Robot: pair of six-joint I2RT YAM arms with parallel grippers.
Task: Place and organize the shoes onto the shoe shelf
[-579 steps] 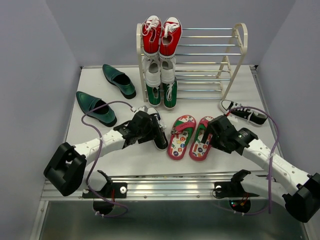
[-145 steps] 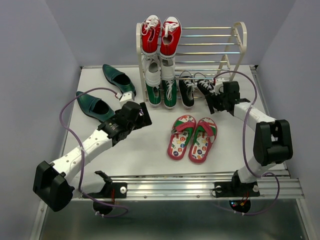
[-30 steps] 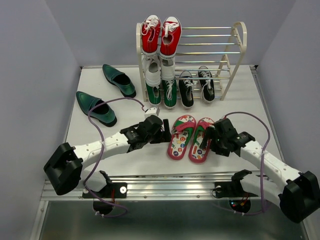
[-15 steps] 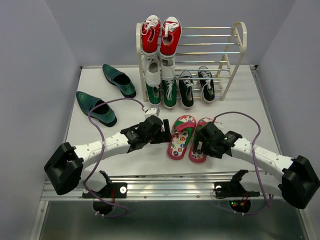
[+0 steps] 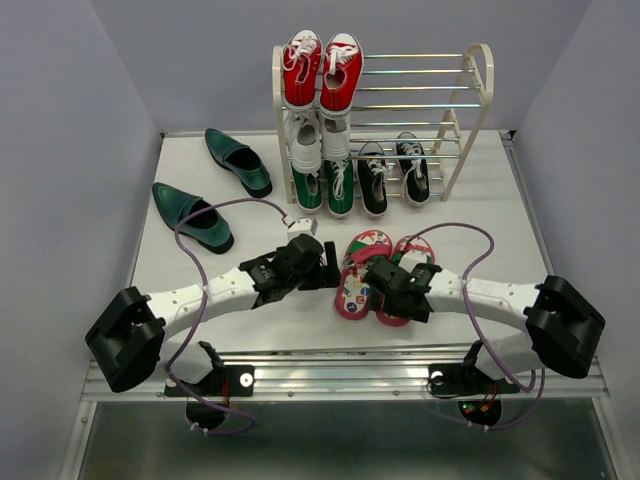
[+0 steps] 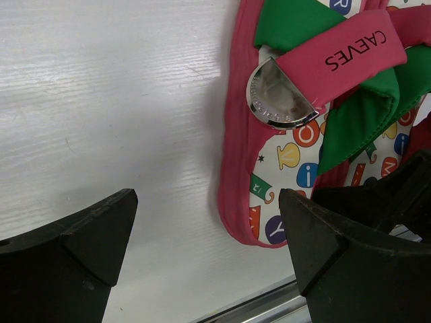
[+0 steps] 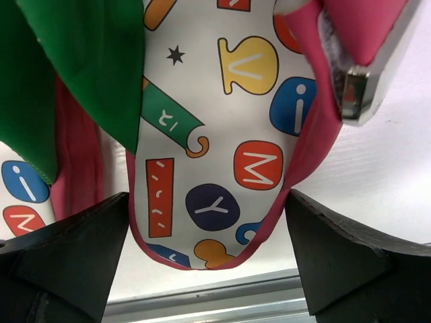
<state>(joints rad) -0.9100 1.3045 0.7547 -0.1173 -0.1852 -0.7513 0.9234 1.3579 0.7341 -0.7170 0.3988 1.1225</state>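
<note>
I have the left arm [image 5: 200, 293] lying low, stretched from its base at the near left corner toward the middle of the worktop [image 5: 500, 210]. The left jaws stand wide open just beside the flip-flops [image 5: 352, 292]. In the left wrist view the pink outer edge of the left flip-flop sits between the two black fingers [image 6: 74, 242], closer to the right-hand one, and nothing is gripped. The right arm [image 5: 490, 293] reaches across from the near right, folded flat and pointing left, its head over the heel end of the pair. The right jaws are spread wide too, and the right wrist view shows one flip-flop's heel framed between the fingers [image 7: 64, 252]; I cannot tell whether they touch it. The black sneakers [image 5: 372, 180] stand side by side on the bottom tier of the shoe shelf [image 5: 489, 80], just right of the green sneakers [image 5: 338, 188]. The two loafers [image 5: 192, 215] lie apart from each other on the worktop's left side, off the shelf.
</note>
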